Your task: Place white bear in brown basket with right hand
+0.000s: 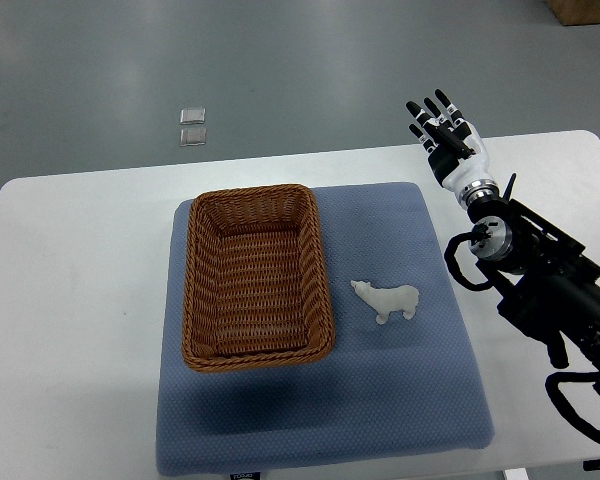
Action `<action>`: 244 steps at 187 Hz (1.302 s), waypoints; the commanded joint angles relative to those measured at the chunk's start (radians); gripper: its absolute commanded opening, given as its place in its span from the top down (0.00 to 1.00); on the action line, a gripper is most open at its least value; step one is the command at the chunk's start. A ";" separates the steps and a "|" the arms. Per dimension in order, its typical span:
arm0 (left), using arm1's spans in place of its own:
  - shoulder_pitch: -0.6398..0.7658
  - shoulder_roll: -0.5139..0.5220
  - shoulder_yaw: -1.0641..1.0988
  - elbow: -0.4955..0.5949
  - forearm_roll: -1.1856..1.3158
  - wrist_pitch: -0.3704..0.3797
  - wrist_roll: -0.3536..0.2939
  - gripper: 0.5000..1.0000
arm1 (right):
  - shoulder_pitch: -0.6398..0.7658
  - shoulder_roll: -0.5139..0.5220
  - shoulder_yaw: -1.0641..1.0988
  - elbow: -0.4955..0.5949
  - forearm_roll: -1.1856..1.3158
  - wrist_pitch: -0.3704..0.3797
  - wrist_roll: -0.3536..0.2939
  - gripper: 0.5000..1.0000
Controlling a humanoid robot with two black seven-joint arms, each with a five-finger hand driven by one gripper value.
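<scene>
Item: white table (70, 300), rounded corners, filling most of the top view, grey floor (280, 60) beyond its far edge. Item: blue-grey padded mat (400, 400), roughly square, laid at the table's centre. Item: brown basket (256, 277), woven wicker, rectangular, open top, nothing inside; it stands on the mat's left half, long axis running from 12 to 6 o'clock. Item: white bear (387, 300), a small polar-bear figure lying on the mat just beside the basket at its 3 o'clock, apart from the rim, head pointing towards the basket. Item: right hand (443, 133), white shell with black fingers, at about 1 o'clock from the bear and well apart from it, over the far edge of the table beyond the mat's corner; the fingers are extended and loosely spread, pointing towards 11 o'clock, holding nothing. Its black arm (540, 280), with looped cables, enters from the lower right edge of the picture. Item: two small clear square objects (192, 125) on the floor at 11 o'clock from the basket, one just behind the other; what they are cannot be told. Item: brown box corner (585, 10) at the upper right edge
</scene>
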 commanded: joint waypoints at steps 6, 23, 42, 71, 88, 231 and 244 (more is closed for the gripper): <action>0.000 0.000 0.000 0.000 0.000 0.000 0.000 0.00 | 0.001 0.000 0.000 0.000 0.000 0.001 0.000 0.15; 0.000 0.000 -0.001 0.002 -0.001 0.000 0.001 0.00 | 0.001 0.000 0.000 0.000 0.000 0.001 0.000 0.15; 0.001 0.000 0.004 0.005 0.000 0.000 0.001 0.00 | 0.001 0.000 0.000 0.001 0.000 0.000 0.000 0.15; 0.012 0.000 0.002 0.002 0.000 0.000 0.001 0.00 | 0.001 -0.002 -0.002 0.000 0.000 0.000 0.000 0.15; 0.012 0.000 0.002 0.000 0.000 0.000 0.001 0.00 | 0.001 -0.002 -0.003 0.000 0.000 0.000 0.000 0.15; 0.006 0.000 0.002 0.003 0.002 0.000 0.001 0.00 | 0.011 -0.048 -0.017 0.024 -0.086 -0.042 -0.004 0.15; 0.006 0.000 0.002 0.002 0.000 0.000 0.001 0.00 | 0.025 -0.048 -0.018 0.024 -0.137 -0.043 -0.007 0.15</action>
